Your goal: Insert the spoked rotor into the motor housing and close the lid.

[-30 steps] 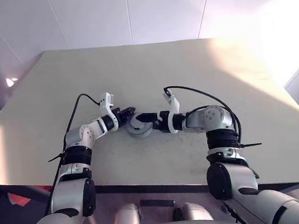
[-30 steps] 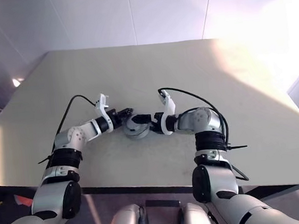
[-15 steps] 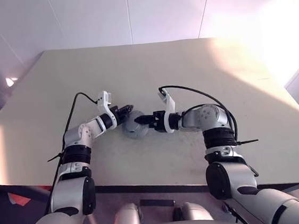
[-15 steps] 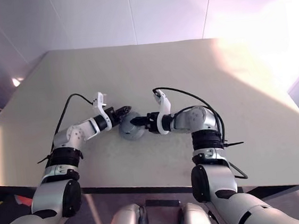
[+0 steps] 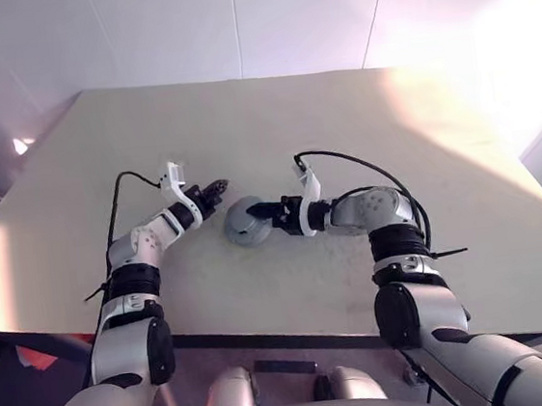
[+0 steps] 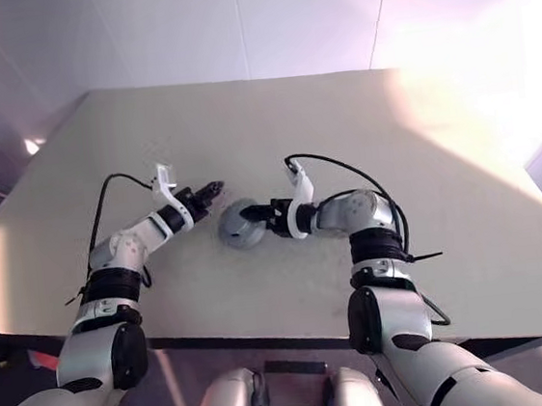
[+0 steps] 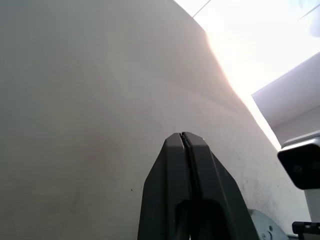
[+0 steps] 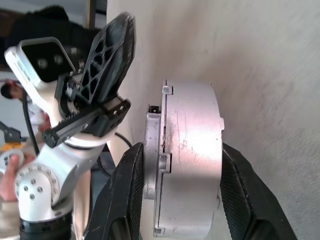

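Your motor housing (image 8: 192,160) sits on the bench (image 5: 341,128), about midway between its left and right edges and nearer the near edge than the far one. In the right wrist view it is a round silver-grey body with the lid (image 8: 152,170) seated flat against one face, the two edges lining up with a thin seam between them. The spoked rotor cannot be made out from outside.

Your right tool (image 8: 177,192) is clamped on the motor housing, one finger pressing the lid side and the other the opposite face, so the stack is squeezed between them. The right arm reaches in from the bench's right side.

Your left tool (image 5: 213,189) hangs just beside the housing on its left, not touching it, and its fingers (image 7: 175,165) are pressed together with nothing between them.

Beyond the left tool in the right wrist view, a person's hand (image 8: 11,170) shows at the edge of the picture.
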